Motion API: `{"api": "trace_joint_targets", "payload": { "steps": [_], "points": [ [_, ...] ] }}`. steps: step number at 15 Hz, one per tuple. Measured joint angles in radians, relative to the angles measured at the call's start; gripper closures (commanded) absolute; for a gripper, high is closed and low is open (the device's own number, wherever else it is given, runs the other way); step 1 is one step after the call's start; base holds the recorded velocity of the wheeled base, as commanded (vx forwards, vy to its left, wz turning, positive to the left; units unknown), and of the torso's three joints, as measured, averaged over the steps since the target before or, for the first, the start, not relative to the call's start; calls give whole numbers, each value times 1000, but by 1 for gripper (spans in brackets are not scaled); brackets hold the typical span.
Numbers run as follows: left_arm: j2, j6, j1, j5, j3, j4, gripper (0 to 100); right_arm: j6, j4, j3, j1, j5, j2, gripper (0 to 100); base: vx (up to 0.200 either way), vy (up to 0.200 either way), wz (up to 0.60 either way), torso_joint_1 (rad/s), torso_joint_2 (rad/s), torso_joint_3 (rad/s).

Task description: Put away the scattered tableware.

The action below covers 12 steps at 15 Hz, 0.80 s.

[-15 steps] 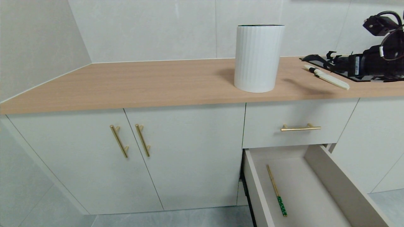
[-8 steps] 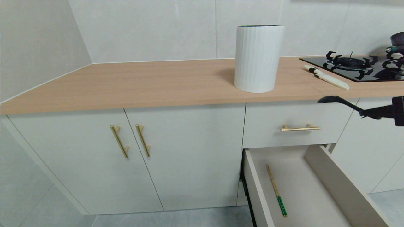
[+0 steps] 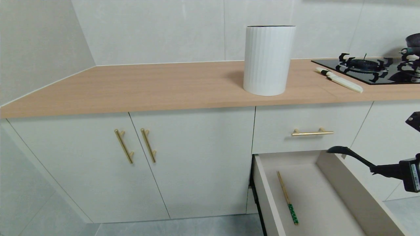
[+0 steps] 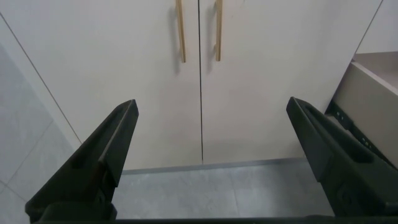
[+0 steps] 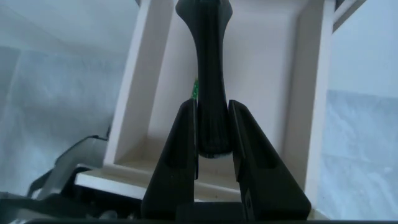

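Change: right gripper down from upper right of the head view, over the hob, past the counter's front edge, to lower right beside the open drawer.
Meaning: black spoon lifted off and carried most of the way; release into the drawer judged to be the step left.
Right claw: clamped tight on the spoon's handle end, one finger on each side, no gap to the handle.
Spoon: held roughly level, bowl end forward, hanging above the drawer's rear right corner, touching nothing else.
Left gripper: jaws spread wide, holding nothing, facing the cabinet doors low down.
Drawer: pulled out, lower right of the head view.
Chopsticks: flat on the drawer floor along its left side, green ends nearest.
Counter: wood band across mid frame.
Knife: pale, flat on the counter, upper right, just beside the hob; not yet stowed.
White canister: upright, upper centre, left of the knife and well apart from it.
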Motion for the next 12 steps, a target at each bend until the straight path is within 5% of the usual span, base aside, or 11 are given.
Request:
{"api": "trace_joint_targets", "payload": {
  "steps": [5,12],
  "points": [
    [0,0,0,0,0,0,0,1,-69,46,27,-10,87,100,0,0,0,-26,290,260],
    [0,0,0,0,0,0,0,23,-132,49,28,-10,282,100,0,0,0,0,7,6]
  ]
}}
